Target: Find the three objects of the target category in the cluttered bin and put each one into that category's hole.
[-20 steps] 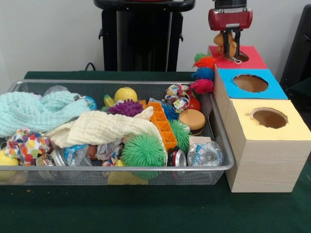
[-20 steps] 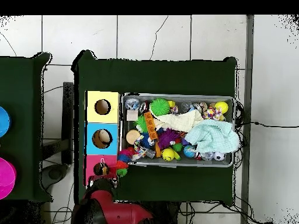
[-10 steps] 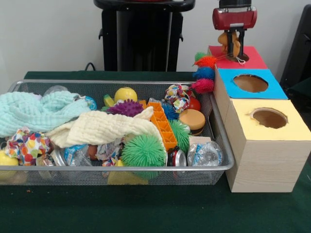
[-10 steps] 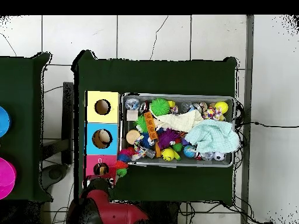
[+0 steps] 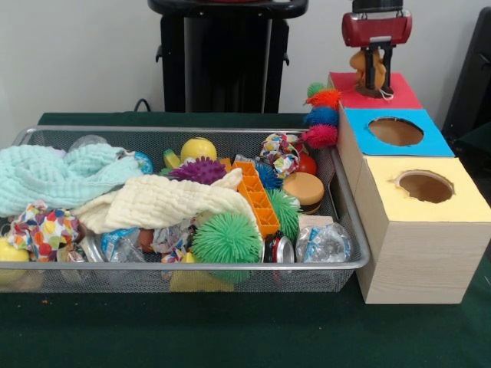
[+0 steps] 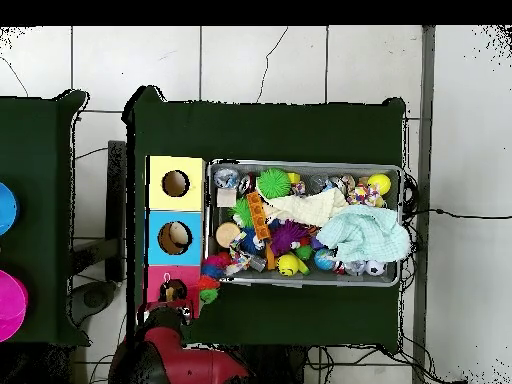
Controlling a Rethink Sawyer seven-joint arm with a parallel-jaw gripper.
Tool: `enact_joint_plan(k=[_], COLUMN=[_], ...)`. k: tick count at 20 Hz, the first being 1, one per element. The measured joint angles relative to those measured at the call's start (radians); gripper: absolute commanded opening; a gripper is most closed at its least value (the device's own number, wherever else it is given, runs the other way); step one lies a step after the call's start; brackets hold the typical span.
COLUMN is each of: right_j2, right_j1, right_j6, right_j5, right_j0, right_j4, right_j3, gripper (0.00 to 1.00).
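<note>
- My gripper (image 5: 377, 67) hangs over the red box (image 5: 399, 90) at the far end of the row of 3 boxes, its dark fingers (image 5: 368, 70) clenched on a small tan toy (image 5: 370, 66).
- The toy is held above the hole in the red top; the hole itself is mostly hidden behind the toy and my fingers in the front view.
- A thin pale string or tag hangs under the toy and lies close to the red surface; I cannot tell whether it touches.
- From overhead, my red arm (image 6: 180, 355) sits just beside the red box (image 6: 160, 277), and the hole there (image 6: 174, 290) shows something tan in it or above it.
- Next in the row are the blue box (image 5: 395, 132) and then the yellow box (image 5: 422, 201), each with 1 round hole on top.
- A fuzzy toy of green, orange, blue and pink tufts (image 5: 321, 115) lies against the boxes at the corner of the wire bin (image 5: 349, 230).
- The bin holds a mint cloth (image 5: 57, 176), a cream cloth (image 5: 161, 201), an orange block strip (image 5: 257, 198), a green spiky ball (image 5: 226, 239), a purple spiky ball (image 5: 199, 170) and a yellow ball (image 5: 198, 148).
</note>
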Motion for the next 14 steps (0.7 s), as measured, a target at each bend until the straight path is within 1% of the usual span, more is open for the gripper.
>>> enact_joint_plan(k=[12,13,14], right_j2=[0.015,0.014,0.015], right_j1=[0.022,0.022,0.022], right_j6=[0.014,0.018,0.019], right_j5=[0.0,0.0,0.0], right_j0=[0.01,0.01,0.01], right_j4=[0.004,0.004,0.005], right_j3=[-0.007,-0.007,-0.007], gripper=[0.0,1.0,1.0])
